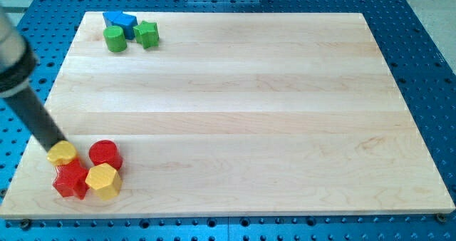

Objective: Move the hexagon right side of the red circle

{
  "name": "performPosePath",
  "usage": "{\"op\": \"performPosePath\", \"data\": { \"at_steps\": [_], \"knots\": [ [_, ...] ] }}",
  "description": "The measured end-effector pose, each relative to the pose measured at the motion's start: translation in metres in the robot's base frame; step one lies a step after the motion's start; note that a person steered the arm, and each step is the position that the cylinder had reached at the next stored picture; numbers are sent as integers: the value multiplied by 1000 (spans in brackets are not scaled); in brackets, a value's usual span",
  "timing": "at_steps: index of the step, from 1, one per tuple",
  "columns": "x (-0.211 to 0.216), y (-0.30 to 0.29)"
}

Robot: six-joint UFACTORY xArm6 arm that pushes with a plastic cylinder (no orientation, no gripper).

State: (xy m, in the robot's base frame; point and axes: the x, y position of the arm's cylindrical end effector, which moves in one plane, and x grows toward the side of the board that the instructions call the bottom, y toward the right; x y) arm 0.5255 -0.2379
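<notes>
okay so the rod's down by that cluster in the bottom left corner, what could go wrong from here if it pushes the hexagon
My tip sits at the yellow heart-shaped block, not the yellow hexagon, so it may shove the wrong piece. The hexagon touches the red circle and red star-like block; pushing could drag them along. The board's bottom edge is close.

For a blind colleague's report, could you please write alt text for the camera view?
My tip touches a small yellow block at the wooden board's bottom-left, beside the red circle, a red star-like block and the yellow hexagon. Far off, at the top-left, sit a blue block, a green cylinder and a green star-like block.
</notes>
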Motion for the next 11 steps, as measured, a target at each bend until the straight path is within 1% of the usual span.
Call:
{"op": "performPosePath", "data": {
  "at_steps": [1, 2, 3, 4, 5, 6, 10, 11],
  "knots": [
    [0, 0],
    [19, -45],
    [87, -42],
    [93, -23],
    [92, 17],
    [93, 35],
    [91, 76],
    [63, 88]
  ]
}}
